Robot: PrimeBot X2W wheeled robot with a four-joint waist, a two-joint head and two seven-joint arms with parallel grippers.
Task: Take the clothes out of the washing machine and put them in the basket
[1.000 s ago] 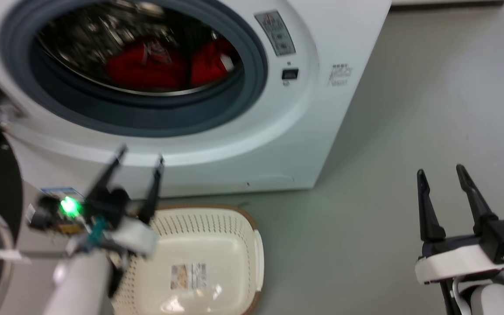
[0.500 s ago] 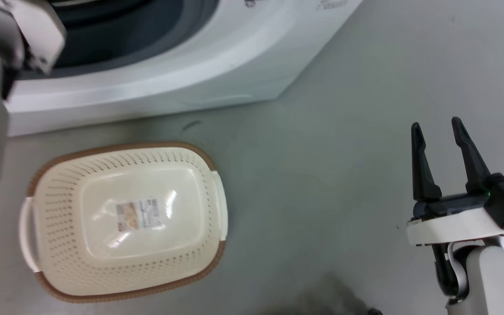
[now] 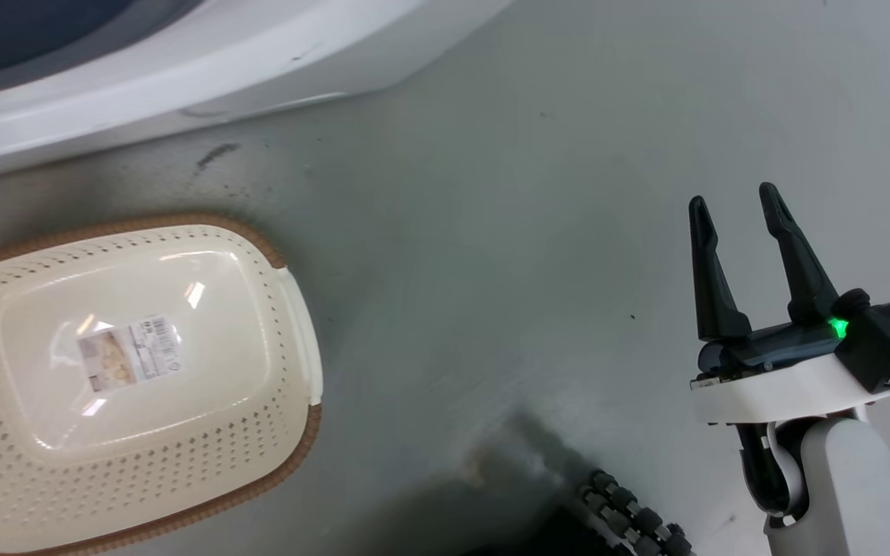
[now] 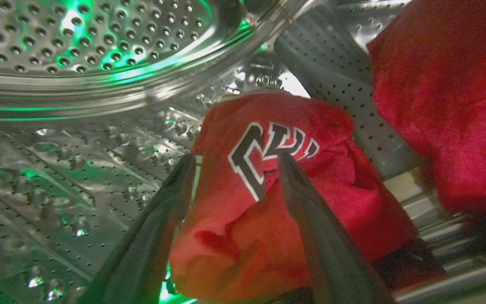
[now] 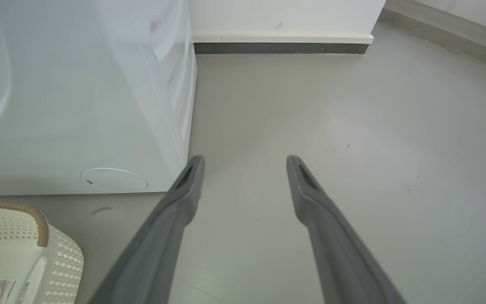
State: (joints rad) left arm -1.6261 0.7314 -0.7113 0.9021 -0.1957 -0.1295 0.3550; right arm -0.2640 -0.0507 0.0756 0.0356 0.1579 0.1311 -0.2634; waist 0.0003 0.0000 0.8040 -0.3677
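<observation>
Clothes (image 4: 268, 202): red lettered jerseys lay in the perforated steel drum (image 4: 78, 42) of the washing machine (image 3: 182, 69) | left gripper (image 4: 236, 157): fingers spread either side of one jersey | right gripper (image 3: 732, 196): fingers spread, empty, above the grey floor (image 3: 491, 232) | basket (image 3: 294, 309): on that floor before the machine, label (image 3: 128, 355) on its bottom | dark baseboard (image 5: 281, 47) behind.

Place: we took it for a laundry corner in a plain, bare room.
Appliance: we saw a white front-loading washing machine (image 5: 78, 105); its perforated steel drum (image 4: 57, 42) held red jersey garments (image 4: 234, 219).
Floor: the floor (image 5: 310, 109) was smooth grey, and a cream laundry basket (image 3: 182, 471) stood on it near the machine.
Wall: the wall (image 5: 281, 17) was white with a dark skirting strip (image 5: 281, 47).
</observation>
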